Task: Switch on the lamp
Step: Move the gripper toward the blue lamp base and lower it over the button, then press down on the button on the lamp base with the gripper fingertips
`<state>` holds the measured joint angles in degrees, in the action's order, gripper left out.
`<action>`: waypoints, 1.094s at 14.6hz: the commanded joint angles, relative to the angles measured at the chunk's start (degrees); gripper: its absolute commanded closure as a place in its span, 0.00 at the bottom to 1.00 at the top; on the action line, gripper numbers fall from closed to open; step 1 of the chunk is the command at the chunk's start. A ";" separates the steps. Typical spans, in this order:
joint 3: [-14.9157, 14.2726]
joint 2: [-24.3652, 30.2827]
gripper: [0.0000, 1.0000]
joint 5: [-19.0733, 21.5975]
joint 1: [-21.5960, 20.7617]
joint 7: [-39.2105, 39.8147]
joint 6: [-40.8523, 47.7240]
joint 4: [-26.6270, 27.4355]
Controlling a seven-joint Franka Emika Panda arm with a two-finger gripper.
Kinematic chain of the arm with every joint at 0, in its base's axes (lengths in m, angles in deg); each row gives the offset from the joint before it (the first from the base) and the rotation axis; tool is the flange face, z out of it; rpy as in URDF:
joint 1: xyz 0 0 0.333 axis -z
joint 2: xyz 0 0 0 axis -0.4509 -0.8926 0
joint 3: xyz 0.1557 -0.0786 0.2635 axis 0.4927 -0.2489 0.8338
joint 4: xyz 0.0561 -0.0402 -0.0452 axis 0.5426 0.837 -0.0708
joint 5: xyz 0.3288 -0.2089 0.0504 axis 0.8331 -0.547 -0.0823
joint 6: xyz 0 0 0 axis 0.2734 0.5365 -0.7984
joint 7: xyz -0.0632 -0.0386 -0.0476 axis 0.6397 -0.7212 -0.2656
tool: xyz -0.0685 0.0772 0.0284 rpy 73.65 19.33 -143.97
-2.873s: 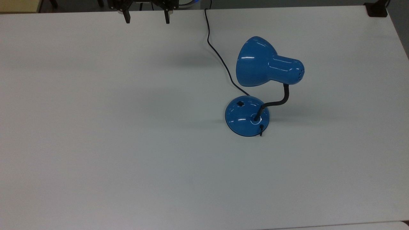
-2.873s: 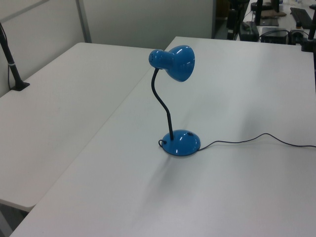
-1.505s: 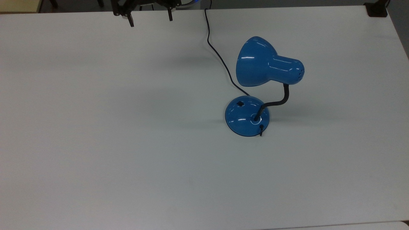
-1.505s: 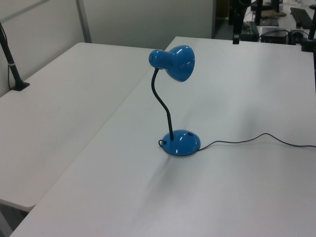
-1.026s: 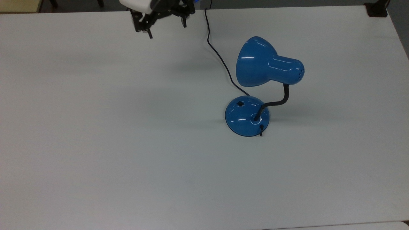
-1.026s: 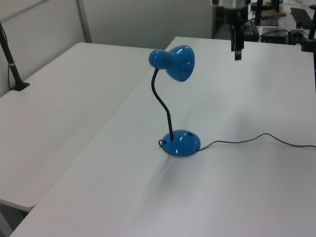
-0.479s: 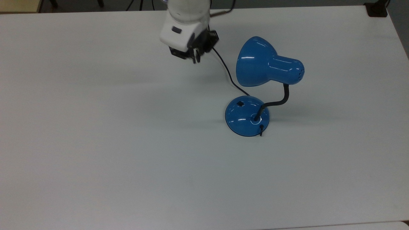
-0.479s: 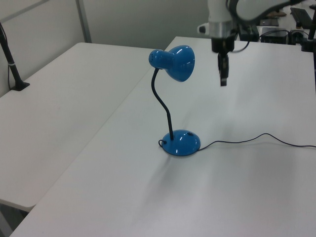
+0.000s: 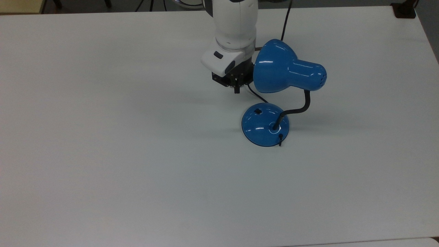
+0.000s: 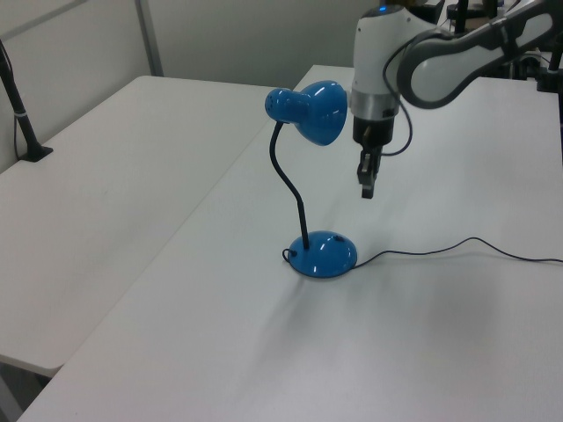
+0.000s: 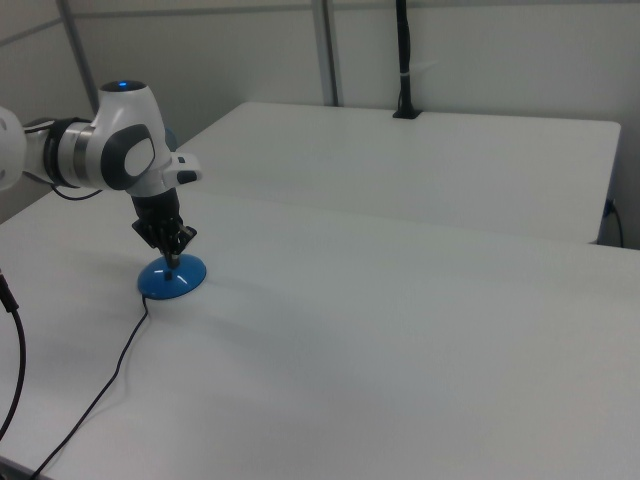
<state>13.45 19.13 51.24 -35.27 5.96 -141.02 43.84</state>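
Now end effector [image 9: 236, 90] fingers together, hovering beside lamp [image 9: 284, 73] shade, above base switch [image 9: 257, 111], not touching

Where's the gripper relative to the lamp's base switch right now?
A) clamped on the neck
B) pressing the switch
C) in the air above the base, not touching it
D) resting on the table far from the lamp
C: in the left view the gripper hangs beside the shade, with clear space between it and the base and its switch.
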 commanded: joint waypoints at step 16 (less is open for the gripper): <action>-0.46 -7.16 1.00 0.74 -5.15 -12.25 -15.19 0.09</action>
<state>13.46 12.25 51.24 -39.34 -5.10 -154.69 43.82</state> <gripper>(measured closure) 0.991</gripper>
